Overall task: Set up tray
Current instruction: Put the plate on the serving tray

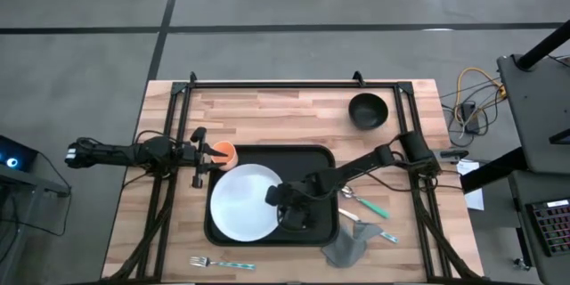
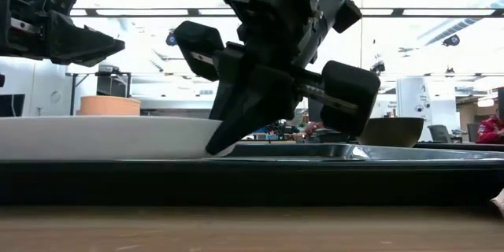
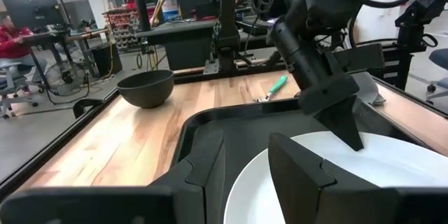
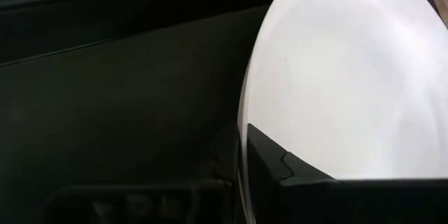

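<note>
Currently the tray (image 1: 321, 156) lies at the middle of the table (image 1: 267, 107), with the white plate (image 1: 240, 203) already on its left half. Right gripper (image 1: 287, 200) is down at the plate's right edge; in the right wrist view one finger (image 4: 280, 171) sits over the rim, the other seemingly beneath it, so the jaws look clamped on the plate edge, or nearly so.

Left gripper (image 1: 198, 156) hovers just off the tray's upper-left corner, jaws apart, beside an orange cup (image 1: 223, 152).

Off the tray: black bowl (image 1: 367, 109) well beyond its far right corner; teal-handled utensils (image 1: 365, 203) and grey napkin (image 1: 346, 248) just off its right side; fork (image 1: 221, 264) near its front edge.

Risks, as I judge them:
- Pulling back without the jaws fully parting would drag or tip the plate.
- Plate crowds the tray's left side; little room left for cup and bowl.
- Left arm's reach for the cup could clip the tray rim.
</note>
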`<state>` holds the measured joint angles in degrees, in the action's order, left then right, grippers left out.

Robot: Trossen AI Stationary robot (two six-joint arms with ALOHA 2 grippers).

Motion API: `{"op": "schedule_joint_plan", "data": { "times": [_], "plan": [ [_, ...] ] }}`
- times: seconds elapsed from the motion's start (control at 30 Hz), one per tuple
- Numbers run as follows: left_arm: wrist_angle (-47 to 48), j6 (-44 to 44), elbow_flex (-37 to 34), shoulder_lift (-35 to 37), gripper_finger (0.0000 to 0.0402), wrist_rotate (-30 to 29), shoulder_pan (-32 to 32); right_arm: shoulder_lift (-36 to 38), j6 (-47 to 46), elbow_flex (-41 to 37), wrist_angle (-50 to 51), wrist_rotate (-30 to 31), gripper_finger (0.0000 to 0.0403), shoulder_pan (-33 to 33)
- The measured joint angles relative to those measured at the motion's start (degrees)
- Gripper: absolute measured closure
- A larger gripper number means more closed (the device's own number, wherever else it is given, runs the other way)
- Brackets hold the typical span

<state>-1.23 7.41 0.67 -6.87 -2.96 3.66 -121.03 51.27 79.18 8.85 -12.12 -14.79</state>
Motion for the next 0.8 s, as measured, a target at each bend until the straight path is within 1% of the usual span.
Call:
{"op": "schedule_joint_plan", "data": {
  "times": [0.67,0.8],
  "plan": [
    [0.0,0.0,0.0,-0.3,0.0309,0.0,0.0,0.0,-3.3,0.0,-1.9,-0.2,0.0394,0.0],
    [0.0,0.0,0.0,-0.3,0.0309,0.0,0.0,0.0,-3.9,0.0,-2.0,-0.5,0.0386,0.0]
  ]
}}
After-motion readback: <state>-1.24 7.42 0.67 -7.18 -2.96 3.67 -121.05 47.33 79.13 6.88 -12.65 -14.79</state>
